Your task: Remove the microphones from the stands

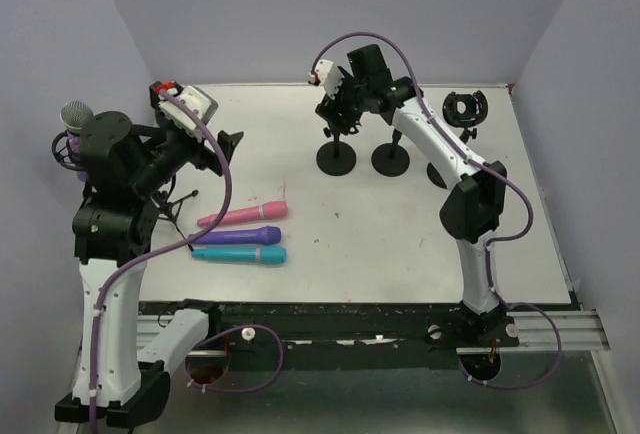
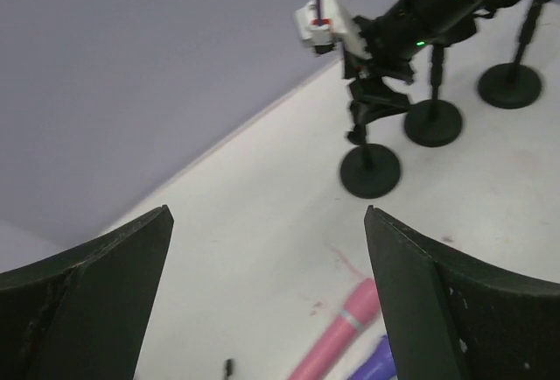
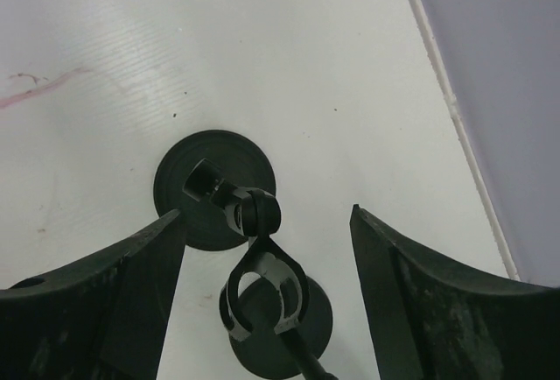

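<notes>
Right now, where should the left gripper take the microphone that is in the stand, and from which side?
Grip the microphone on its body just below the grey head, which points up at the far left. Bring the open left gripper in from the right, jaws level, then lift. The lower body is hidden, so this is only likely.

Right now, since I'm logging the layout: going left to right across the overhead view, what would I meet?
Grey-headed microphone → pink, purple and teal microphones lying together → first black stand base → second stand base → stand with empty clip.
</notes>
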`<state>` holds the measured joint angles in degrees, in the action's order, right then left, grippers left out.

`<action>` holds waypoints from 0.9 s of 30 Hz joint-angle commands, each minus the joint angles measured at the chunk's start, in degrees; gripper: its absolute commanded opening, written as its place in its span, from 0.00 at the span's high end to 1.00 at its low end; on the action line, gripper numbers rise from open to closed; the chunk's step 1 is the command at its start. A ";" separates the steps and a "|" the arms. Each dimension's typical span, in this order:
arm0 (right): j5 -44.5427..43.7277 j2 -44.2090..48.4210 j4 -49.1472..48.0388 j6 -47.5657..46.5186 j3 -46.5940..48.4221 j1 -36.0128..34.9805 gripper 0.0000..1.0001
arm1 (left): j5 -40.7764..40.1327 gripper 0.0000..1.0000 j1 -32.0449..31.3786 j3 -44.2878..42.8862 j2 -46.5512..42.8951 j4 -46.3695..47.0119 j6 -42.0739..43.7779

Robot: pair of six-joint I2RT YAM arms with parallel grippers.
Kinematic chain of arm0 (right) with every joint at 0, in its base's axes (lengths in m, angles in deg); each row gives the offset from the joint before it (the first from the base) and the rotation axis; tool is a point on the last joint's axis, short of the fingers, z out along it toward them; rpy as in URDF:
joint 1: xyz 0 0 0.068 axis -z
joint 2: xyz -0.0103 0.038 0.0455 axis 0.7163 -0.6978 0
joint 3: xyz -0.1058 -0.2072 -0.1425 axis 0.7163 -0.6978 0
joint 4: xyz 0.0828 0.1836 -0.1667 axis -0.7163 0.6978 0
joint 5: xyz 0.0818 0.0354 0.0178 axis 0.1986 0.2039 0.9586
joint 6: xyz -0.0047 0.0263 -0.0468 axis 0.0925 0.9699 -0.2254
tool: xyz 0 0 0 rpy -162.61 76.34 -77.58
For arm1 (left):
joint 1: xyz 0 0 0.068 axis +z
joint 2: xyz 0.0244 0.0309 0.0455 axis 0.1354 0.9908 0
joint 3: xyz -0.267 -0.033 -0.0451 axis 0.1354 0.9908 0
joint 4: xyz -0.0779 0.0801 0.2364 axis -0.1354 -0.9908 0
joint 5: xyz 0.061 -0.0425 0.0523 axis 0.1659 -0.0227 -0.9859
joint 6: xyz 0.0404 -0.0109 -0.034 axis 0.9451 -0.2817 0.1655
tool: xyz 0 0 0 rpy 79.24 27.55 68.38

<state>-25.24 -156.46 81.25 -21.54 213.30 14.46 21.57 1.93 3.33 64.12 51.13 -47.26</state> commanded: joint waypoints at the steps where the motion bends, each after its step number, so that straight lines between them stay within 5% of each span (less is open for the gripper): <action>1: 4.40 6.80 -4.61 2.83 -0.62 -0.18 0.15 | -16.97 0.02 2.06 -7.01 -1.55 -3.65 15.25; 5: 7.03 7.51 -5.58 4.85 0.52 -0.26 0.14 | -29.26 0.02 5.31 -7.56 -3.56 0.38 17.82; 12: 8.80 6.19 -5.59 7.31 2.28 -0.26 0.14 | -42.38 0.01 16.73 6.67 -12.18 8.82 15.36; 21: 11.26 5.66 -4.71 9.42 3.69 -0.35 0.14 | -43.45 0.01 23.68 15.12 -11.66 15.41 10.78; 27: 10.73 6.80 -4.80 9.69 2.54 -0.35 0.15 | -37.29 0.02 29.13 18.11 -8.76 23.06 7.18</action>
<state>-15.65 -150.01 75.97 -12.97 215.29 14.31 -18.52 27.99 20.64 53.26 66.19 -36.28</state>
